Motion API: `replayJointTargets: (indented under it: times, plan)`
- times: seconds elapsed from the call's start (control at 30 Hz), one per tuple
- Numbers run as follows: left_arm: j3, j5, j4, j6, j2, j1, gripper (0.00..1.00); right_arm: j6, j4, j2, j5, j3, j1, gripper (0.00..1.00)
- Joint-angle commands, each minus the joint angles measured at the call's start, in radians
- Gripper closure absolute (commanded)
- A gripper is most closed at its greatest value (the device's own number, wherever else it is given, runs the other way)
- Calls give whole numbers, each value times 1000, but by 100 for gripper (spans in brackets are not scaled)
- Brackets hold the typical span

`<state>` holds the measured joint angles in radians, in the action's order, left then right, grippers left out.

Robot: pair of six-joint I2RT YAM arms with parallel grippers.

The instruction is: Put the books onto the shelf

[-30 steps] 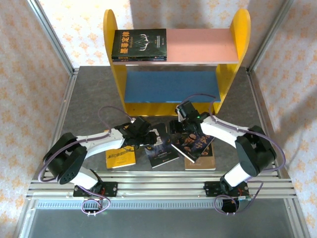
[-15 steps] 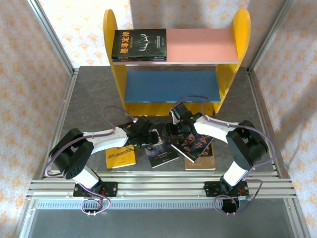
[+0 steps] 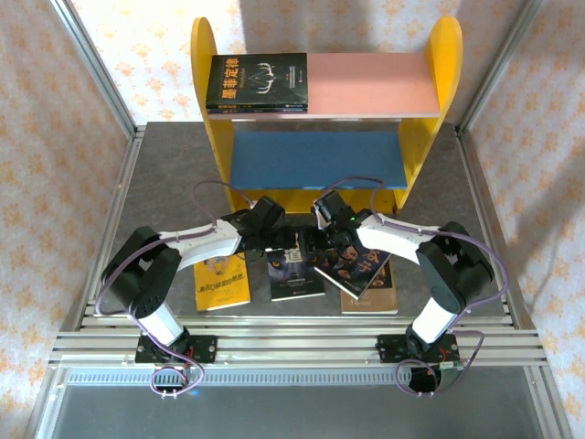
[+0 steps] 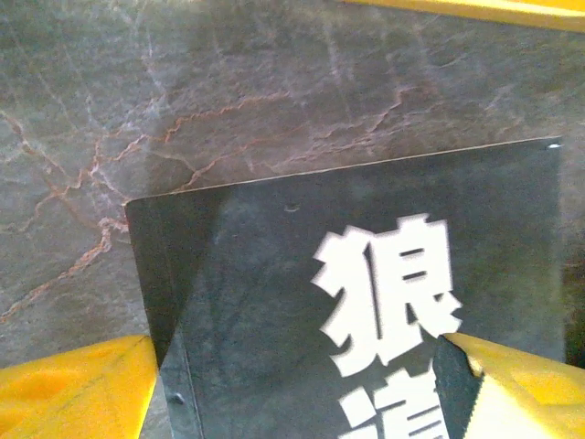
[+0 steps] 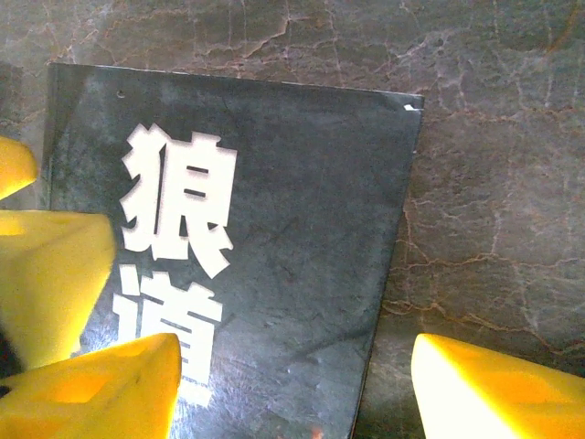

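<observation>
**Both grippers over one black paperback, jaws apart**

The black paperback with white Chinese characters (image 3: 297,279) is found lying flat on the grey marbled tabletop (image 3: 164,183), near the front of the small bookcase with yellow rounded side panels (image 3: 439,73). It lies between a yellow paperback (image 3: 222,285) and a dark paperback with orange lettering (image 3: 366,265), which rests on a brown paperback (image 3: 375,300). A stack of black books (image 3: 257,82) is already laid flat at the left end of the pink upper board (image 3: 375,82).

Placement, judged: a thin book flat on a hard surface offers little edge to a single gripper. It is therefore being approached from both sides, probably so that one arm steadies it while the other works an edge up.

The left gripper (image 4: 292,347) is seen with its yellow fingers wide apart. One finger sits just outside the spine edge and the other over the cover; nothing is clamped.

The right gripper (image 5: 294,352) is likewise spread. One finger sits over the cover beside the printed characters, the other over tabletop beyond the book's opposite edge (contact with the cover cannot be told).
</observation>
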<state>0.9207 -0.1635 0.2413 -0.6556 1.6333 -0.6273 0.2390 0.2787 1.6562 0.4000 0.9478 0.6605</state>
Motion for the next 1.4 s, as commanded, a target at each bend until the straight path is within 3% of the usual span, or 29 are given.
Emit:
replayJointTargets:
  times: [0.0,0.33,0.77,1.1,1.37]
  plan:
    - [1,61,58,21,-60,0,19,24,-12,12,11,-28,19,33]
    - [-76,57,88,-13,-74,-1,19,5,9,27,-14,-3,24,34]
    - [-122,19,50,-5,-84,-3,19,-84,155,1,-176,-18,21,33]
    - [-134,-35,9,-14,-75,-7,19,-59,116,-17,-95,9,18,34]
    - [-140,-58,-49,-22,-62,-11,19,-45,101,61,-30,86,28,35]
